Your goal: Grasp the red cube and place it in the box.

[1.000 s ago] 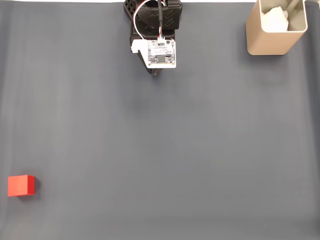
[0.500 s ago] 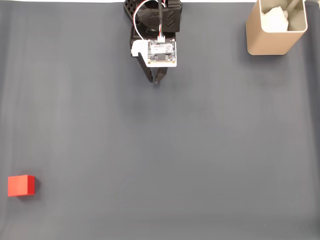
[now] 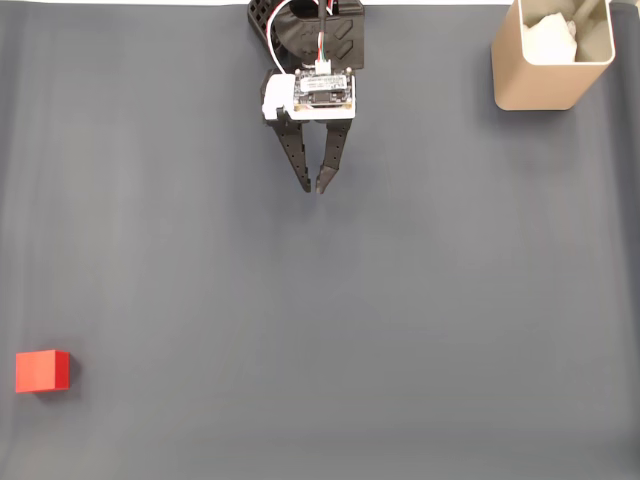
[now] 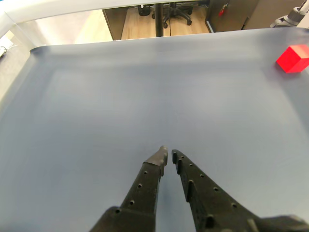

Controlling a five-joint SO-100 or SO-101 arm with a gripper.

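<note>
In the fixed view the arm reaches down from the top centre of the frame, and its gripper (image 3: pixel 313 187) hangs over bare grey tabletop (image 3: pixel 420 300) with nothing between its jaws. The two dark jaws taper toward each other so that their tips nearly meet; the wrist view shows the same gripper (image 4: pixel 167 155) with a thin sliver of mat visible between the tips, so the jaws stand almost pressed together and hold nothing.

The red cube (image 3: pixel 42 371) sits alone at the lower left edge of the fixed view, well apart from the gripper. In the wrist view the red cube (image 4: pixel 293 58) appears at the upper right edge, far ahead of the jaws and off to one side. It rests flat on the mat with open space all round, which should leave room for the jaws to come down on either side of it.

The box (image 3: pixel 548 62) stands upright in the upper right corner of the fixed view, its open mouth facing up, with a white crumpled lump (image 3: pixel 550 38) already inside. Standing tall and open, it can take a drop from above.

My reading is that the task is at its start: the cube is ungrasped, and the arm would need to swing toward the lower left and spread its jaws before closing on it. The cube and the box lie at opposite corners, so a long carry would follow.
</note>
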